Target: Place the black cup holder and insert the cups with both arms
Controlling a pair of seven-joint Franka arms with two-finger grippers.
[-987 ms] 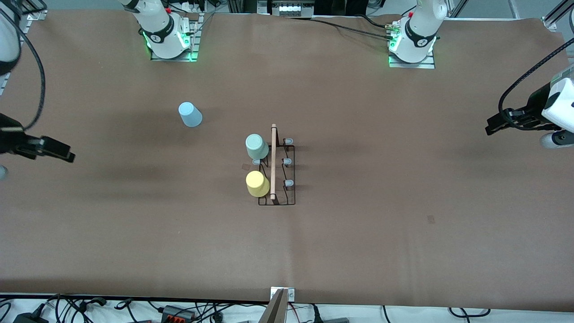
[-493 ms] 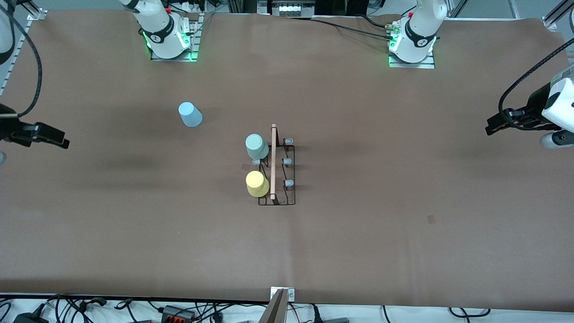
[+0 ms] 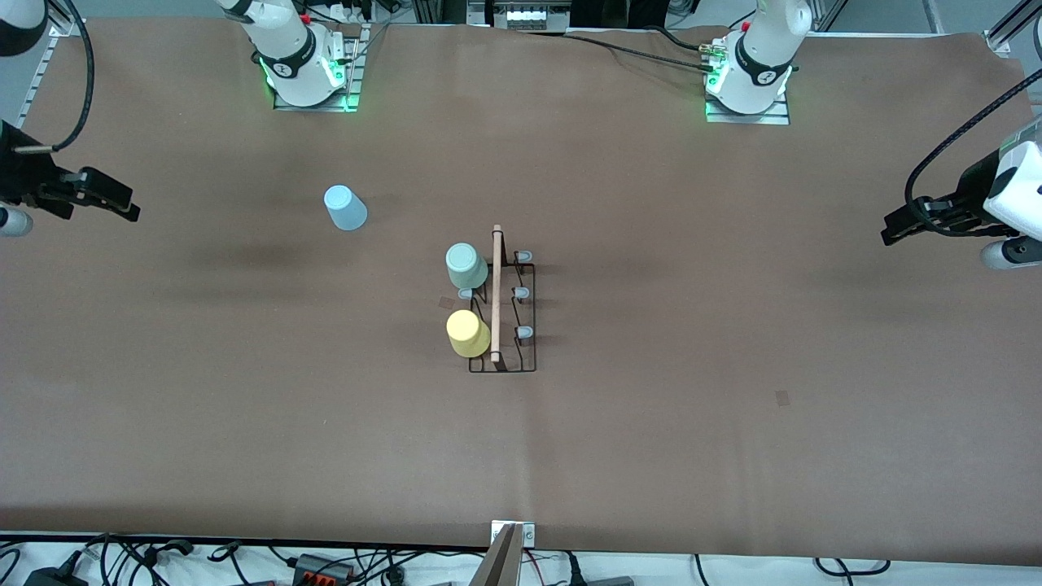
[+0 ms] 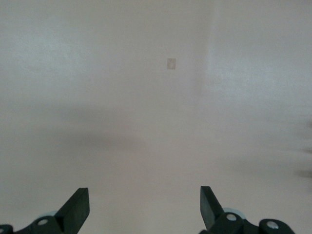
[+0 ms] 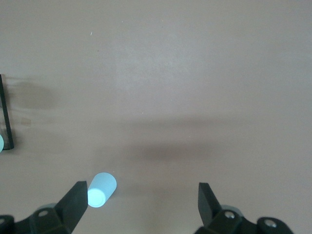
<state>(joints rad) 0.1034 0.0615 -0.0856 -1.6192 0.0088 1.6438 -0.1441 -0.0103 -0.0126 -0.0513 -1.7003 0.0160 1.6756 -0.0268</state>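
Front view: black cup holder (image 3: 502, 313) stands mid-table, mint cup (image 3: 466, 265) and yellow cup (image 3: 467, 333) on its pegs. Light blue cup (image 3: 345, 207) stands alone, well apart from the right gripper (image 3: 122, 203), whose jaws are spread. Left gripper (image 4: 144, 207) waits, jaws spread over bare table. Next, I'd guess: right gripper straddles blue cup.

My table's matt brown paper-like cover (image 3: 651, 423), thin black wire cup holder (image 3: 525, 368) with pale bare wooden rod (image 3: 496, 293), smooth matt plastic cups in mint (image 3: 466, 265), yellow (image 3: 466, 333), light blue (image 3: 345, 207), my matt black gripper fingers (image 5: 73, 204).
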